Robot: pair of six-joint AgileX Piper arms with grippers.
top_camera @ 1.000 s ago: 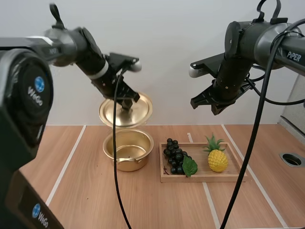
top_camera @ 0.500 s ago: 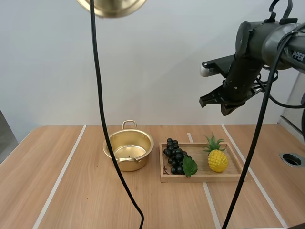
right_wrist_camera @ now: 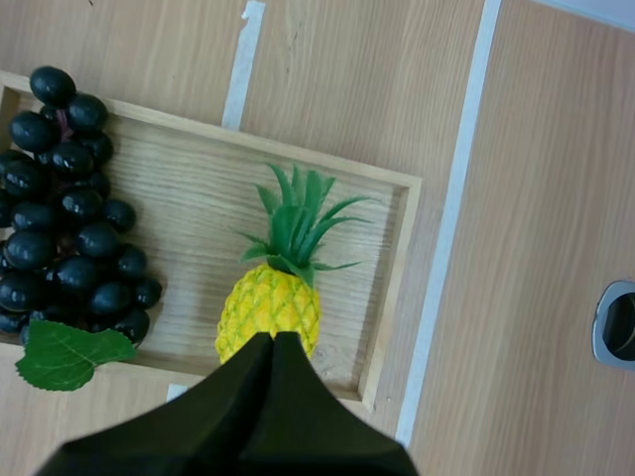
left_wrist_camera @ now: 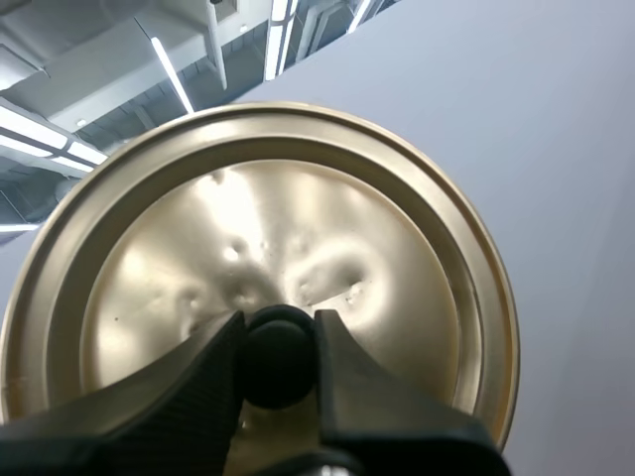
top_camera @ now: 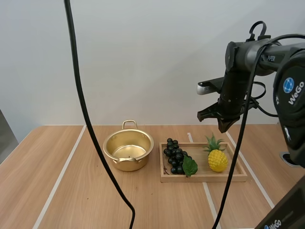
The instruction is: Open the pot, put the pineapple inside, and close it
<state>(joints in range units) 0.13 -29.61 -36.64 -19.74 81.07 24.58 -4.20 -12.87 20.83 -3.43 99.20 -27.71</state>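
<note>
While the left gripper [left_wrist_camera: 278, 337] pinches the lid's [left_wrist_camera: 298, 218] knob [left_wrist_camera: 277, 362], the open pot [top_camera: 121, 163] stands left of the tray [top_camera: 205, 178]; the right gripper [top_camera: 224, 128], fingers pressed together, hangs above the pineapple [top_camera: 218, 160] near its right rim, grapes [top_camera: 174, 155] alongside.

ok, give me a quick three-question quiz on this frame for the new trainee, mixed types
1. True or false: the lid sits on the pot.
2. What shares the wooden tray with the pineapple? A) grapes B) a pack of wet wipes C) nothing
3. Fill in: the ___ gripper hangs over the pineapple, fingers shut together.

Key
1. False. The left gripper pinches the lid by its knob, and the pot stands open.
2. A.
3. Right: the right gripper.
</note>
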